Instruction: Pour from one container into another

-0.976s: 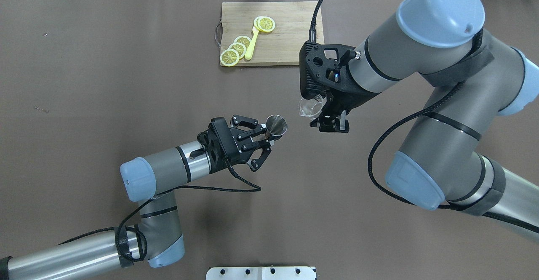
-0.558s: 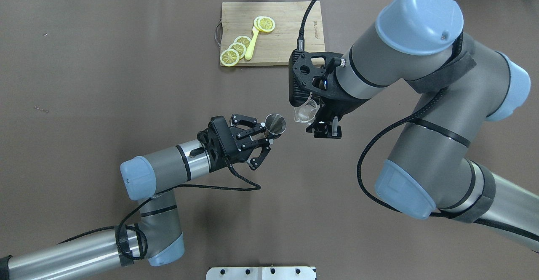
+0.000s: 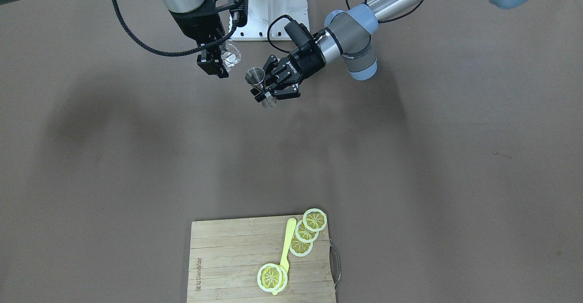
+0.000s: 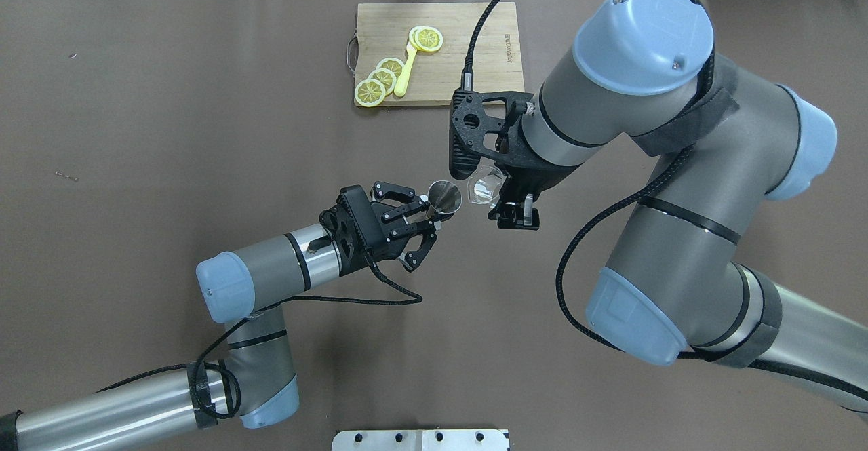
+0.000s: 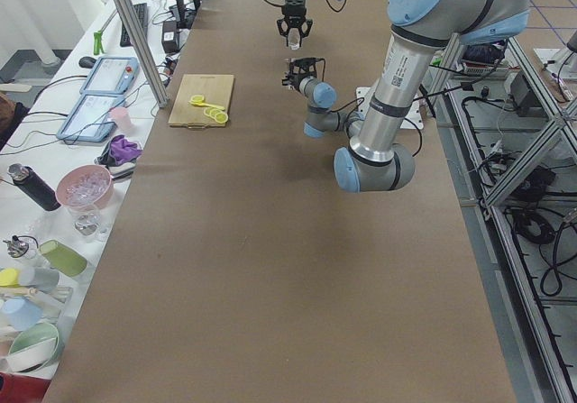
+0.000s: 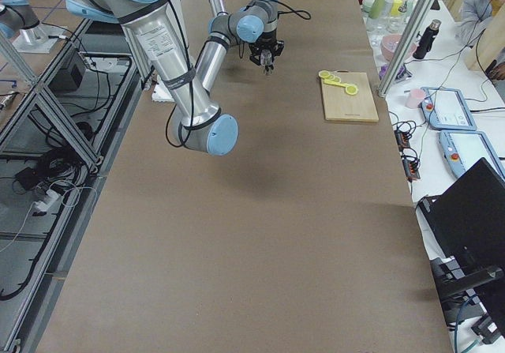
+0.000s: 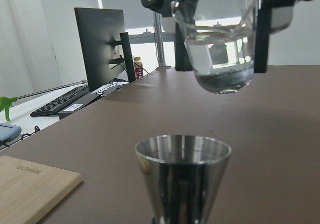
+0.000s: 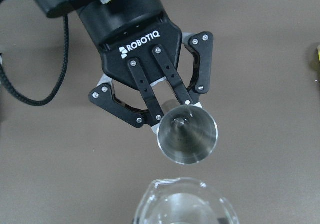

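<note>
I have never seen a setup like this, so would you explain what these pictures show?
Two robot arms work at a brown table. Two cameras look down on it, one from behind the robot and one facing it; two look along it from the ends; one sits on each wrist. The left gripper is shut on a metal measuring cup, held upright. The right gripper is shut on a glass beaker of clear liquid, held higher than the cup and close to it; nothing is pouring. Farther off lies a wooden cutting board with lemon slices and a yellow utensil.
</note>
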`<state>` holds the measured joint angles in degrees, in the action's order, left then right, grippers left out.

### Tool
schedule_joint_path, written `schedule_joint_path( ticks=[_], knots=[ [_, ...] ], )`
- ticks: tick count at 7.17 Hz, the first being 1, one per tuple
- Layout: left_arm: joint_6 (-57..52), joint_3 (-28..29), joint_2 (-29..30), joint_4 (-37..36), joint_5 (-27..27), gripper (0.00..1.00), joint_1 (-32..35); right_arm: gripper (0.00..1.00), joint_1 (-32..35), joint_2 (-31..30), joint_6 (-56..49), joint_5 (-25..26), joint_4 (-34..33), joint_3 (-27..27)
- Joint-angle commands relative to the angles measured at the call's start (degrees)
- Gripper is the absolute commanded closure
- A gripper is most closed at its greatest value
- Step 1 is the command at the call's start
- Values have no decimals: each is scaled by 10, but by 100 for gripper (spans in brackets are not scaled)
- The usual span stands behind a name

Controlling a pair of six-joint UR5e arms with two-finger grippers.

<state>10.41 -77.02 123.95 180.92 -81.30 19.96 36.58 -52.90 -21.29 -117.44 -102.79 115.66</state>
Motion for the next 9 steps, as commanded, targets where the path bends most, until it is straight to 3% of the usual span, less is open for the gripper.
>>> schedule_joint_path(
  ticks=[1,5,9],
  knots=[
    [1,1,1,0,0,100,0,100,-5,13,0,9,-26,-2],
    [1,0,-1,2,0,100,0,100,-11,32,-3,27,-65,-5],
    [1,1,0,2,0,100,0,100,-11,82,-17,30,-68,-68]
  ],
)
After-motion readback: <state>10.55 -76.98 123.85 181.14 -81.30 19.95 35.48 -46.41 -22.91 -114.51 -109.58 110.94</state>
